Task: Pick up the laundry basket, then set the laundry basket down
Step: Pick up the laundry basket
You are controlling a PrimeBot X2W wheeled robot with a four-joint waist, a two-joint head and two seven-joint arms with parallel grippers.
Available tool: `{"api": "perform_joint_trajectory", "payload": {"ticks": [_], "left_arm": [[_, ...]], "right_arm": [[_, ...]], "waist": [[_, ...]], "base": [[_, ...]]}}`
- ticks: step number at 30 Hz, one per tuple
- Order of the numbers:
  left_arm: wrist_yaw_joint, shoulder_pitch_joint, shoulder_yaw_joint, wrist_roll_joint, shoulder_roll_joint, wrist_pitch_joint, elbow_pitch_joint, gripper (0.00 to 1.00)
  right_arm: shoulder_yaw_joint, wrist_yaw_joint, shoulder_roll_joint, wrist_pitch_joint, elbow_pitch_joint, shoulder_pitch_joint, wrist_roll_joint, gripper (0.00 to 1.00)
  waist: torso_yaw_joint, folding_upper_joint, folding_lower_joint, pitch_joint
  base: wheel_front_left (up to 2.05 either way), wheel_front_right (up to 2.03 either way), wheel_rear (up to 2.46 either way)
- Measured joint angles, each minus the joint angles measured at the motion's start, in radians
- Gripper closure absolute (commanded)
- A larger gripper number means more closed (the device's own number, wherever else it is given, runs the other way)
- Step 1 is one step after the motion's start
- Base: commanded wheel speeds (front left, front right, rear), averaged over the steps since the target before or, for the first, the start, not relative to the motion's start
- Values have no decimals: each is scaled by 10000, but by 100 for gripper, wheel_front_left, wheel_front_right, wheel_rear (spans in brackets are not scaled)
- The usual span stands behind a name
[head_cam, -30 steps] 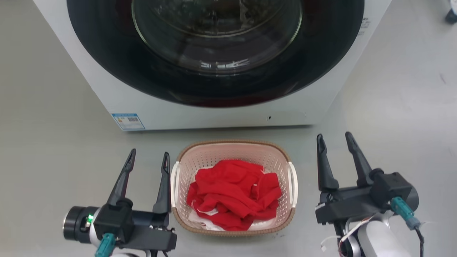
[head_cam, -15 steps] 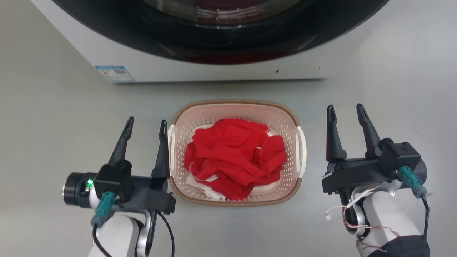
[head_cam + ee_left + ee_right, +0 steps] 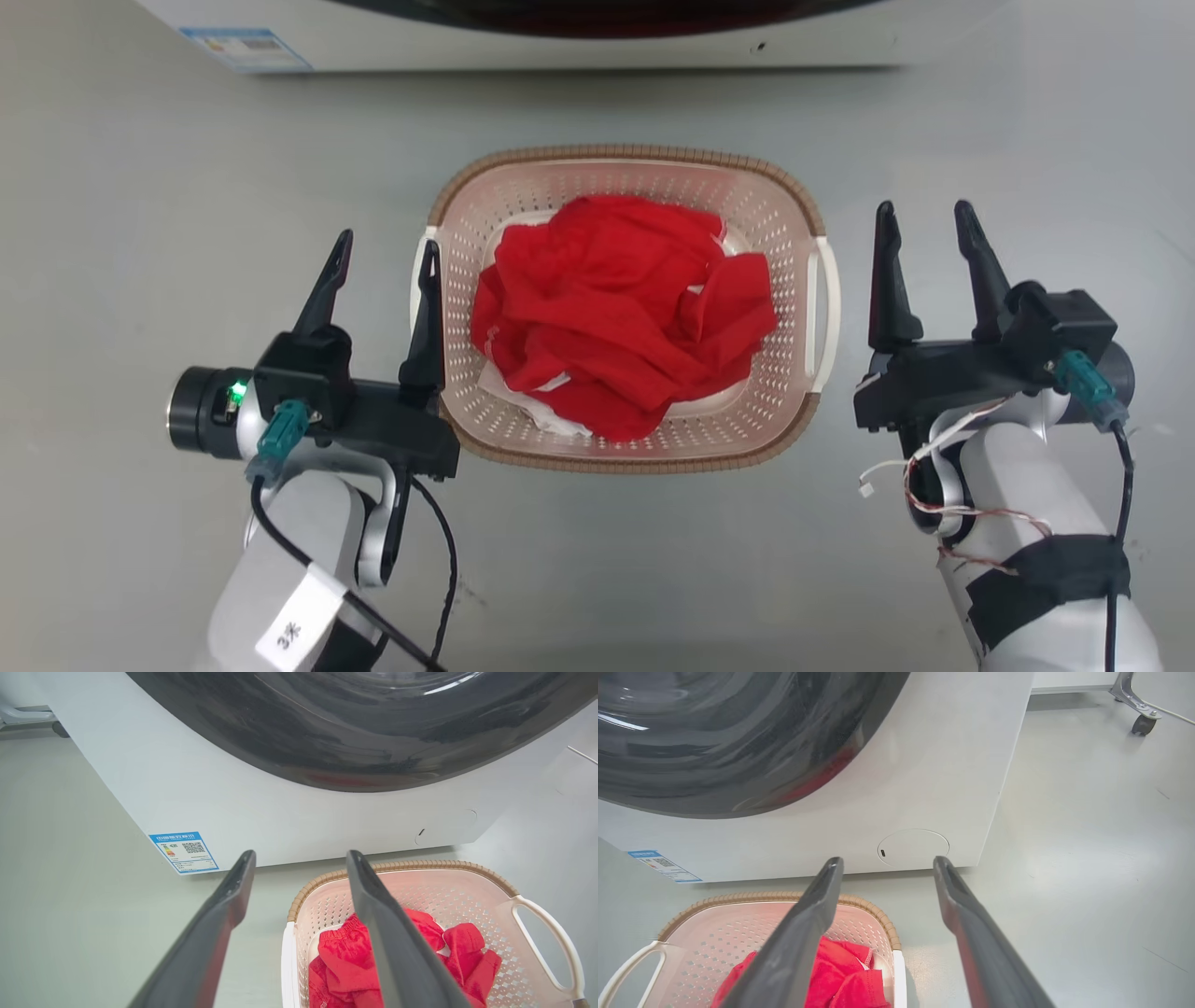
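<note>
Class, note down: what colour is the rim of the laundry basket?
Brown, with a woven look, on the laundry basket's rim; the head view shows it best.

Perforated plastic laundry basket [image 3: 784,215] (woven-look rim) holds crumpled red cloth [image 3: 616,308]; washer door [image 3: 355,723] glossy.

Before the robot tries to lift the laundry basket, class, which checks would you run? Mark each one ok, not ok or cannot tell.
1. Both pincers open: ok. The left pincer and right pincer have their fingers apart.
2. Left handle between the left pincer's fingers: cannot tell. The inner finger overlaps it in the head view.
3. Right pincer at the right handle: not ok. Bare floor shows between them.
4. Red clothes inside the laundry basket: ok.
5. Basket apart from the washer: ok. Floor shows between them.
</note>
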Motion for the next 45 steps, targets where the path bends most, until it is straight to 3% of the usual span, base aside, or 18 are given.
{"api": "perform_joint_trajectory", "payload": {"ticks": [17,37,42,45], "left_arm": [[-274,-1670,-42,-265,-105,-2,2178,0],[-704,-2587,-332,-481,-253,-2,4169,0],[-800,-2838,-510,-487,-270,-2,4533,0],[-890,-2940,-617,-535,-291,-2,4830,0]], "right_arm": [[50,2,-13,0,1592,-1296,35,0],[732,174,-15,0,2763,-1916,138,0],[976,174,-15,0,3014,-2063,228,15],[1093,167,-15,0,3183,-2077,305,19]], "waist": [[131,0,-1,2313],[193,-2,-2,2985],[254,-3,-2,3018],[282,-2,-2,3037]], "base": [[0,0,0],[0,0,0],[0,0,0],[0,0,0]]}}
